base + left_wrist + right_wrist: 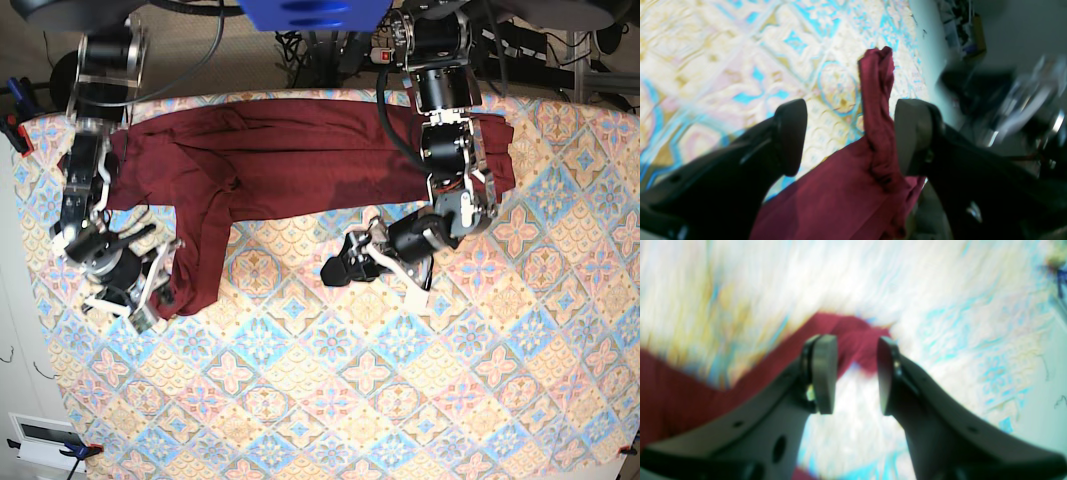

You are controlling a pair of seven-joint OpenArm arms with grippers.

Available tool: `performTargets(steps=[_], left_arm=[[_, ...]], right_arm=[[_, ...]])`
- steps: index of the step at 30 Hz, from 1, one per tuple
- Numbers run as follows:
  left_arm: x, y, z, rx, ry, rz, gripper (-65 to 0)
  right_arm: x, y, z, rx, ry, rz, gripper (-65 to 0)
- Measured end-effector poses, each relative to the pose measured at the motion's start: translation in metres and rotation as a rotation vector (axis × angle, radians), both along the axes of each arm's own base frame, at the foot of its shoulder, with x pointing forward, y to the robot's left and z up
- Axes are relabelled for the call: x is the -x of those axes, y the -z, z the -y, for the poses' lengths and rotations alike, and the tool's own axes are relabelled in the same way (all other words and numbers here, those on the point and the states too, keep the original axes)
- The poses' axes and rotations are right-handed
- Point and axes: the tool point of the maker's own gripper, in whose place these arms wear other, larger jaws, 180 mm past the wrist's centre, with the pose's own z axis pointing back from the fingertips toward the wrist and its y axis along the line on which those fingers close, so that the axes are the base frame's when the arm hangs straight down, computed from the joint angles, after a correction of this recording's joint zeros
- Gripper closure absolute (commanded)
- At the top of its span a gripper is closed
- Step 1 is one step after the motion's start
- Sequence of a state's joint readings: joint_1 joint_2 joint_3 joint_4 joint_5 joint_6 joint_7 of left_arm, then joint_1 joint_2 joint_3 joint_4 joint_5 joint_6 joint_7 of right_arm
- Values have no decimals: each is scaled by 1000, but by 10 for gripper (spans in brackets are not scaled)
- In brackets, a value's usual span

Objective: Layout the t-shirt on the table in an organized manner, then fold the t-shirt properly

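A: Where's the t-shirt (290, 160)?

B: Spread along the table's (400, 400) far edge, thin maroon jersey, one flap trailing down near the left edge.

A: Left gripper (850, 136)?

B: Jaws wide apart. A rumpled fold lies below, beyond the fingertips. Nothing pinched.

A: Right gripper (857, 373)?

B: Parted, empty; blurred cloth lies just beyond the fingertips (823, 373), over the patterned tile cloth.

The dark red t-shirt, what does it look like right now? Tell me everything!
The dark maroon, soft thin jersey t-shirt is plain, with no print. It lies stretched sideways along the far edge of the pastel tile-patterned table, wrinkled and not yet folded. One part hangs down toward the open right gripper, ending in a bunched tip. Neither gripper holds it; the left gripper hovers open nearby.
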State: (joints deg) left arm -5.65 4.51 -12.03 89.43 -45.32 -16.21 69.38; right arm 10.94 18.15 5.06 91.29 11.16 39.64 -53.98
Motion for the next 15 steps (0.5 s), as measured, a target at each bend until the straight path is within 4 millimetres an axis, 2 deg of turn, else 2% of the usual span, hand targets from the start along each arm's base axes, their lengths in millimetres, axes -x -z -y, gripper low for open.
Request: performTargets(steps=[2, 4, 5, 7, 10, 12, 15], left_arm=[[8, 9, -11, -37, 1, -19, -404], [13, 10, -17, -54, -10, -17, -404], [15, 9, -19, -60, -9, -11, -404], [18, 7, -21, -73, -3, 1, -404], [19, 5, -27, -83, -9, 14, -404], [25, 12, -35, -110, -6, -5, -404], [29, 19, -44, -141, -8, -25, -404]], right_arm=[[4, 25, 11, -1, 30, -91, -198], [18, 57, 23, 25, 63, -212, -199], [19, 64, 25, 8, 70, -238, -199], [5, 66, 27, -30, 94, -238, -199], [-23, 50, 20, -115, 92, -165, -199], [-24, 59, 20, -141, 102, -190, -199], [-9, 87, 25, -135, 128, -291, -200]])
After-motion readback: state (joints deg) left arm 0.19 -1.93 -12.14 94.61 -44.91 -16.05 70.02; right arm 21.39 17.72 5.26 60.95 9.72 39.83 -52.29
